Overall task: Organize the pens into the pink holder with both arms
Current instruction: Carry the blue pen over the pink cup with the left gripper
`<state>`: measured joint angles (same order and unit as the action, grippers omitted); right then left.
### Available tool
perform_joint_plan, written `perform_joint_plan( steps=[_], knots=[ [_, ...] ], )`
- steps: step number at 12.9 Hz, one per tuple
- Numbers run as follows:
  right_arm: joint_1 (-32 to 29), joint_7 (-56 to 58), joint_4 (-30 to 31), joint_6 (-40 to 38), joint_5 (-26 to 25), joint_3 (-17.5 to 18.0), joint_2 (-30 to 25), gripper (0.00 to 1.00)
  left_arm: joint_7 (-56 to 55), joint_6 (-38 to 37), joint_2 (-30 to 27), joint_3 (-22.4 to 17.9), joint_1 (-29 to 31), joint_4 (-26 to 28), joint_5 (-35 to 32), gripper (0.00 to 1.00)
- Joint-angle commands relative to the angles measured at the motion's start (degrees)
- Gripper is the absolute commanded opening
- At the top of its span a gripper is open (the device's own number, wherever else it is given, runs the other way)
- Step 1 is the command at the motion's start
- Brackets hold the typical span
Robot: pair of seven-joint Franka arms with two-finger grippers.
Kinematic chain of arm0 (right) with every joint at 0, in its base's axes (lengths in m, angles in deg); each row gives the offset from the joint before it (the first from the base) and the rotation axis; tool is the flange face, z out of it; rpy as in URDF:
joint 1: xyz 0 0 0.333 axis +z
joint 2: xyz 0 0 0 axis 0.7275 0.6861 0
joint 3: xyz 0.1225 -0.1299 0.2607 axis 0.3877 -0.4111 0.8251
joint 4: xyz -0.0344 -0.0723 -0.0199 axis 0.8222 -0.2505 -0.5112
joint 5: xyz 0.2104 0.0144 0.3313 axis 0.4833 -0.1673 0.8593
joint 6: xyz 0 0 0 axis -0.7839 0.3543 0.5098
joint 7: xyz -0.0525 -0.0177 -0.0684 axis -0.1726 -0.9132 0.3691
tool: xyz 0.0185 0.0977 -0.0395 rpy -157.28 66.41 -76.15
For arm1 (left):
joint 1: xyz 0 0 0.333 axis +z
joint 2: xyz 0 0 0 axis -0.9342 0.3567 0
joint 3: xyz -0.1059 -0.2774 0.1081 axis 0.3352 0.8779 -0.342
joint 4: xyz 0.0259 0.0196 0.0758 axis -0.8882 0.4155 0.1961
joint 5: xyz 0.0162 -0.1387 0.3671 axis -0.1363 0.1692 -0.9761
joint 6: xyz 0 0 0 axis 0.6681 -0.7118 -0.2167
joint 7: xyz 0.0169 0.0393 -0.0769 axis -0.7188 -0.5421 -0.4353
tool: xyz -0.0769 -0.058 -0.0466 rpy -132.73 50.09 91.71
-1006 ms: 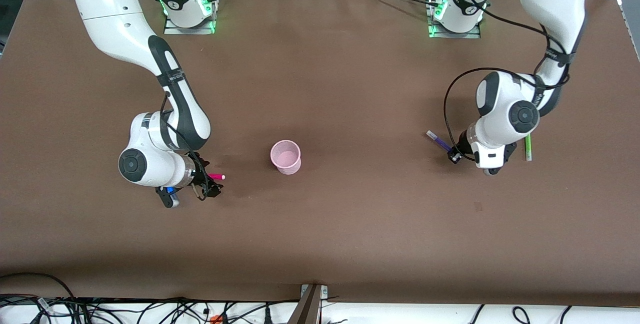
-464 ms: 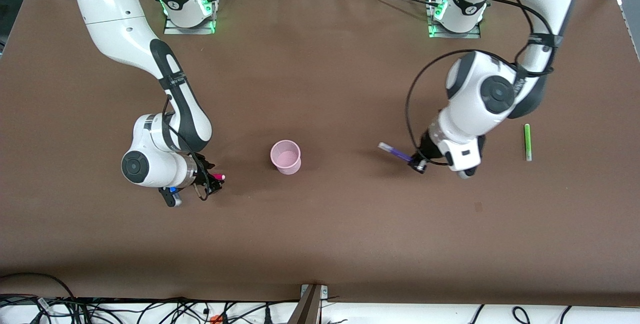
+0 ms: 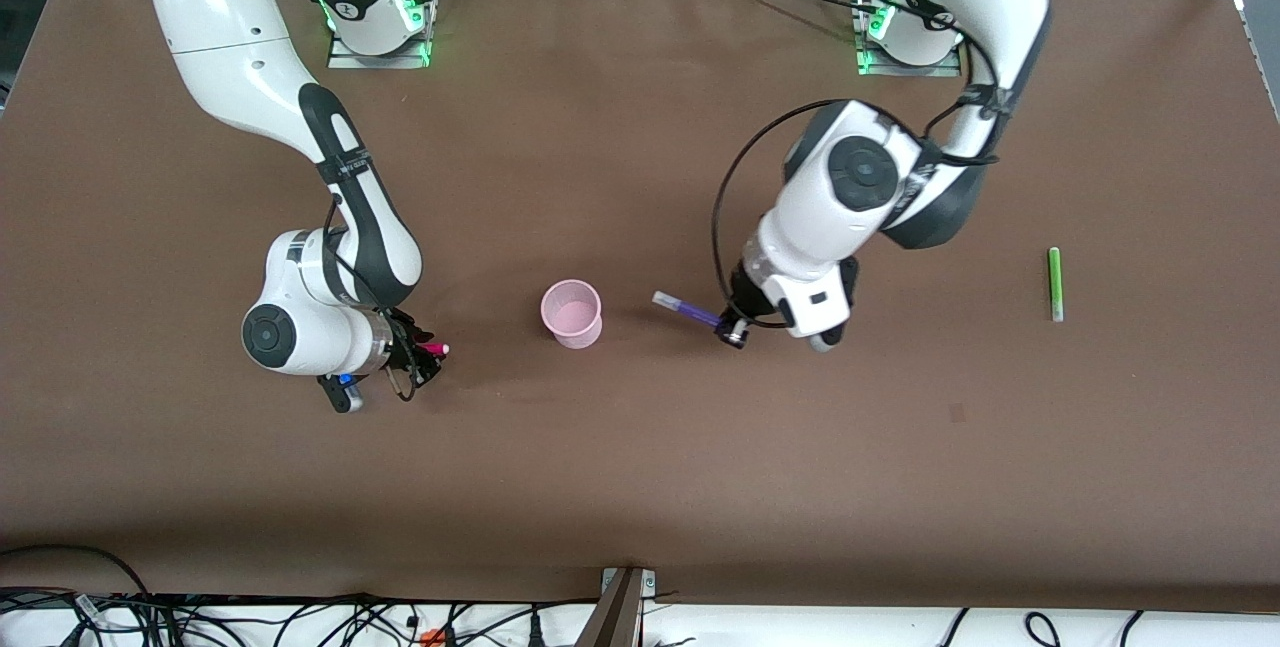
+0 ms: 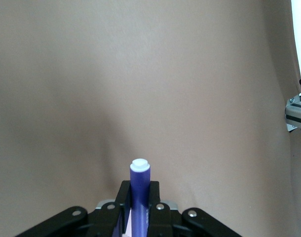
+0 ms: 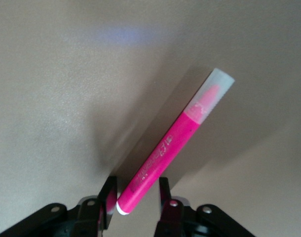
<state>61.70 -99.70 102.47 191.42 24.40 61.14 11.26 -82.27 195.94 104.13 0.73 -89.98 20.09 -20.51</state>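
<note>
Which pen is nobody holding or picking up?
The bright green marker pen, lying alone on the table toward the left arm's end. The purple one is clamped in a gripper, and the other gripper is closing on the pink one.

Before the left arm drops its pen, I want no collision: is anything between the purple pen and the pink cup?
Nothing visible. The left claw is shut on the purple pen, and only bare table separates it from the pink cup. The right claw closing on the magenta pen is past the cup.
</note>
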Motion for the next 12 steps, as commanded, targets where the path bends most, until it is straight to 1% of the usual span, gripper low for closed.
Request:
perform_joint_plan(
  steps=[1,2,3,4,6,8,9,10,12],
  knots=[
    [-0.87,4.11,0.33,-0.58,2.15,0.12,0.13,0.26,-8.08,0.0,5.76,-1.0,-4.07,-8.24,-6.66,0.0],
    [-1.05,4.99,0.33,-0.67,2.58,0.12,0.04,0.19,-10.63,0.44,7.08,-1.09,-5.65,-9.82,-8.94,0.0],
    [-1.05,5.52,0.33,-0.75,2.59,0.12,0.04,0.13,-12.92,0.45,7.79,-2.3,-7.67,-11.06,-11.75,0.0],
    [-1.05,5.7,0.33,-1.1,2.59,0.12,-0.05,0.09,-14.85,0.53,8.49,-3.88,-10.03,-12.38,-14.13,0.0],
    [-1.05,6.31,0.25,-1.37,2.59,0.12,-0.22,0.01,-15.75,0.53,10.43,-8.79,-15.91,-14.84,-16.87,0.0],
    [-1.05,8.5,0.07,-1.98,2.59,0.12,-0.48,0.0,-15.93,0.53,12.18,-15.99,-23.12,-16.08,-18.46,0.0],
    [-1.14,9.82,-0.1,-3.81,2.68,0.12,-0.57,0.0,-15.93,0.62,13.15,-19.42,-25.85,-16.6,-18.46,0.0],
    [-1.4,11.05,-0.54,-5.57,3.03,0.03,-1.1,0.0,-15.93,0.88,14.2,-20.93,-27.79,-17.39,-18.46,0.0],
    [-2.1,14.3,-0.81,-8.56,3.38,-0.06,-1.8,0.0,-15.84,1.24,16.31,-22.35,-30.09,-19.32,-18.98,0.0]
  ],
)
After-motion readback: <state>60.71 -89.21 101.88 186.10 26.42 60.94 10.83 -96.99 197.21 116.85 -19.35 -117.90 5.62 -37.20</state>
